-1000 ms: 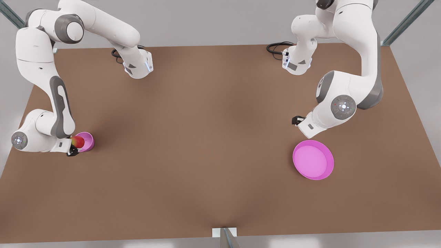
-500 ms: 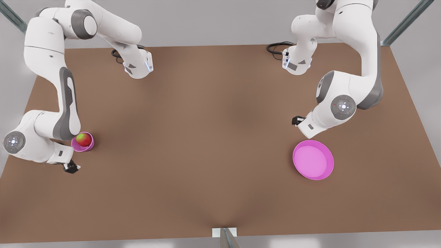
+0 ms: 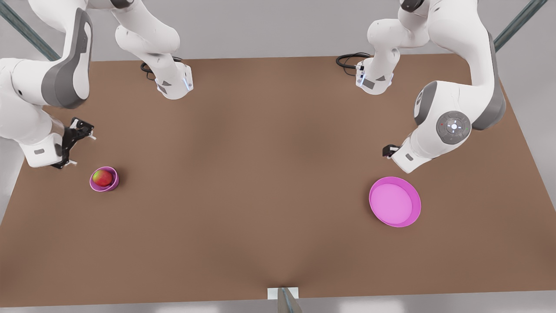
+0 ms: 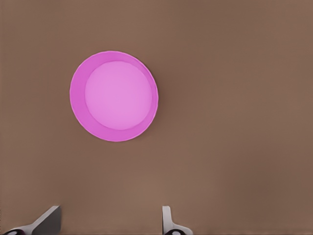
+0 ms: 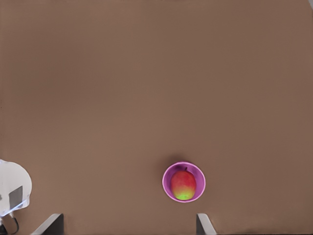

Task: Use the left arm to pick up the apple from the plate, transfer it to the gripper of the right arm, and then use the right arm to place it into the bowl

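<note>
apple: red-green apple (image 3: 102, 177) sits inside the small pink bowl (image 3: 114, 184), on the front view's left side of the brown bench (image 3: 260, 174); seen too in the right wrist view (image 5: 183, 184), inside the bowl (image 5: 169, 172).
plate: flat round pink plate (image 3: 416, 211) lies on the front view's right side of the bench, well apart from the bowl, nothing on it; the left wrist view looks down on it (image 4: 78, 93).
right pincer: (image 3: 78, 141) hangs above the bench near the bowl, off to the side of it and not touching. Fingers spread wide, nothing between them; both fingertips (image 5: 51, 223) show at the frame edge in its wrist view.
left pincer: (image 3: 389, 150) hovers near the plate, beside its rim and clear of it. Fingers (image 4: 168, 223) stand apart in its wrist view, gripping nothing.
arm bases: two white arm bases (image 3: 173, 84) bolted at the far edge of the bench, black cables beside them.
</note>
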`<action>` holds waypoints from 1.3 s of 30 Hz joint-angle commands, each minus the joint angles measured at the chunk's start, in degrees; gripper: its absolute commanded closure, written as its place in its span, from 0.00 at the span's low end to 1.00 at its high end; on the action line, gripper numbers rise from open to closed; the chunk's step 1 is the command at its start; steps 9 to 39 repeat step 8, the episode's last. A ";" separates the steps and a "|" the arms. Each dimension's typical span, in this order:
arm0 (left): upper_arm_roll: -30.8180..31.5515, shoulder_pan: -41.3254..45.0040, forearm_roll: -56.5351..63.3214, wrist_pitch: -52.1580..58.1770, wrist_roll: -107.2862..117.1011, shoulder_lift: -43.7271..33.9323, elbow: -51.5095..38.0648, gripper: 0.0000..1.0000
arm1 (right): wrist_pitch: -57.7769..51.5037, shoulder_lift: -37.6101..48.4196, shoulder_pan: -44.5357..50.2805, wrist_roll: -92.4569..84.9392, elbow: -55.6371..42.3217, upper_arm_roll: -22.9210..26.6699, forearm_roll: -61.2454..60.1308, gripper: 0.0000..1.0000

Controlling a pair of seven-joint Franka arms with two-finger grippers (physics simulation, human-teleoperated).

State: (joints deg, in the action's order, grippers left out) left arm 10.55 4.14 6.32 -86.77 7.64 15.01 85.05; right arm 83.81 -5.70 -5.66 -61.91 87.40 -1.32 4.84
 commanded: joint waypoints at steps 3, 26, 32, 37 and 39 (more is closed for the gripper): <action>0.00 -0.01 0.36 1.51 0.19 -0.07 0.02 0.00 | -3.83 1.30 0.30 61.91 1.54 0.09 -3.26 0.00; 0.00 -0.01 0.36 1.51 0.10 -0.07 0.02 0.00 | -3.75 1.30 1.09 62.87 1.54 0.26 -3.26 0.00; 0.00 -0.01 0.36 1.51 0.10 -0.07 0.02 0.00 | -3.75 1.30 1.09 62.87 1.54 0.26 -3.26 0.00; 0.00 -0.01 0.36 1.51 0.10 -0.07 0.02 0.00 | -3.75 1.30 1.09 62.87 1.54 0.26 -3.26 0.00; 0.00 -0.01 0.36 1.51 0.10 -0.07 0.02 0.00 | -3.75 1.30 1.09 62.87 1.54 0.26 -3.26 0.00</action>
